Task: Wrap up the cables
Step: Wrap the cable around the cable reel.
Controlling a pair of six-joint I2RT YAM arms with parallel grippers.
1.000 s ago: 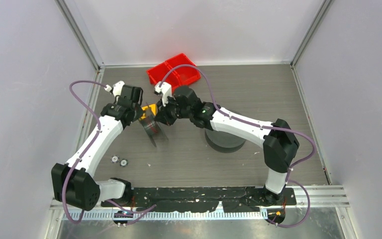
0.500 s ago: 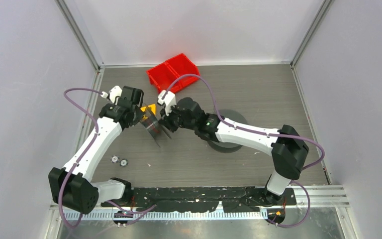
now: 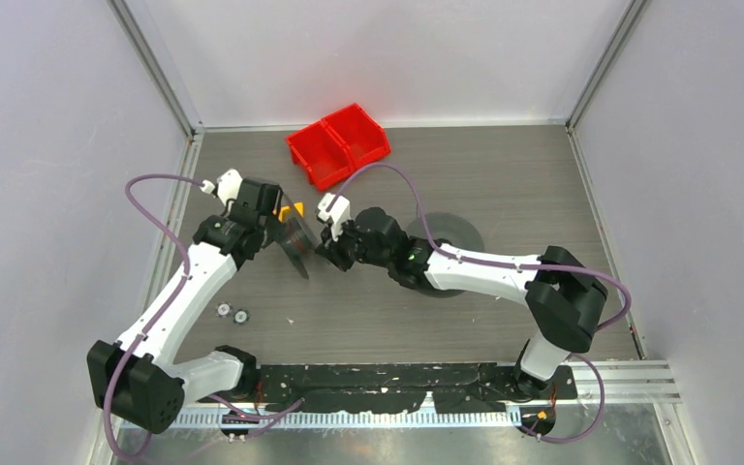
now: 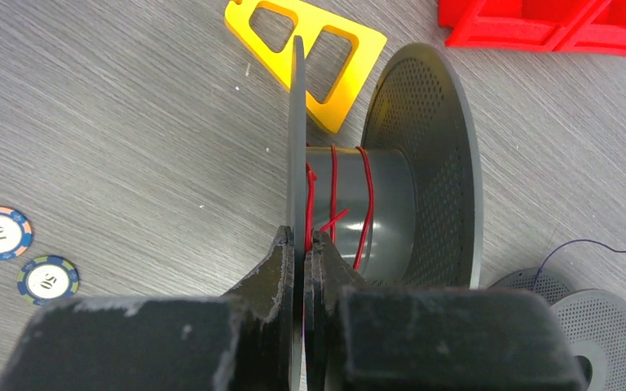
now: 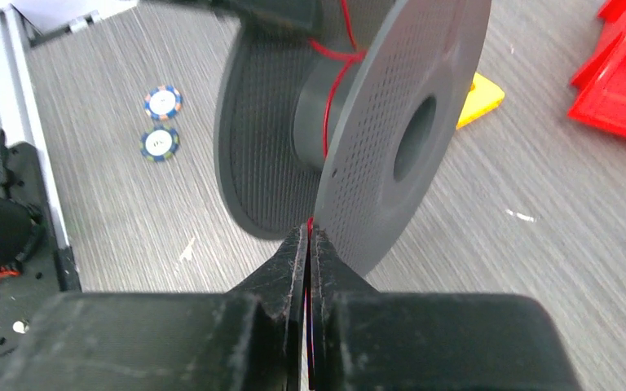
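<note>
A dark grey spool (image 3: 295,242) is held on edge above the table. My left gripper (image 4: 303,236) is shut on the thin rim of the spool's left flange (image 4: 297,122). Thin red cable (image 4: 365,204) runs in a few loose turns round the hub, one strand crossing over. In the right wrist view the perforated flange (image 5: 448,57) faces me. The red cable (image 5: 326,122) drops from the hub to my right gripper (image 5: 308,236), which is shut on it just below the spool's edge. In the top view the right gripper (image 3: 329,256) sits to the right of the spool.
A yellow triangular frame (image 4: 336,112) lies on the table under the spool. Red bins (image 3: 339,143) stand at the back. A second dark spool (image 3: 446,237) lies flat behind the right forearm. Two poker chips (image 3: 223,310) (image 3: 241,316) lie at the near left.
My right gripper has drawn toward the near side, along the spool's right side, with the cable in it. The left gripper and spool have shifted slightly. The flat spool shows more.
</note>
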